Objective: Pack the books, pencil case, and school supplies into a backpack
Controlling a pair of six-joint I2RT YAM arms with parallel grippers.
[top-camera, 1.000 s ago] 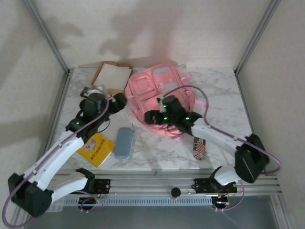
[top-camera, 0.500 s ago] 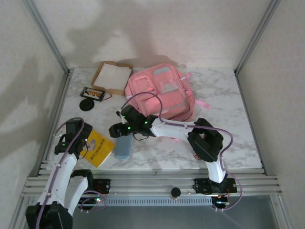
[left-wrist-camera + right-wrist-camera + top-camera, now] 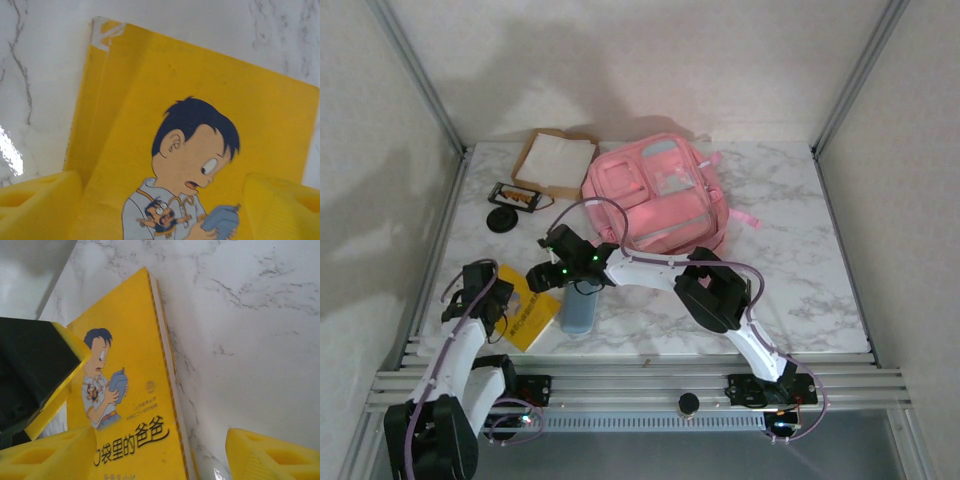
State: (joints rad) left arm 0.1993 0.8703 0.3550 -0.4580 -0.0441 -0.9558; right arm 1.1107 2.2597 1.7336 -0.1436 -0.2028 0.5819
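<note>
Straddling the yellow book [image 3: 125, 365] edge, spread right hand [image 3: 160, 455], bare marble [image 3: 240, 340] beside

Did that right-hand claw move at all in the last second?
Yes. The right gripper has swung left, off the pink backpack and past the blue pencil case. It is now open above the yellow book.

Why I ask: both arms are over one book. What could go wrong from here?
1. Both open pincers, left pincer and right pincer, hover over the same yellow book. The left one's finger sits close by in the right wrist view, so they could collide.
2. The thin book lies flat on the marble table, so fingers may only push it along.
3. The right arm reaches across above the pencil case and might knock it.
</note>
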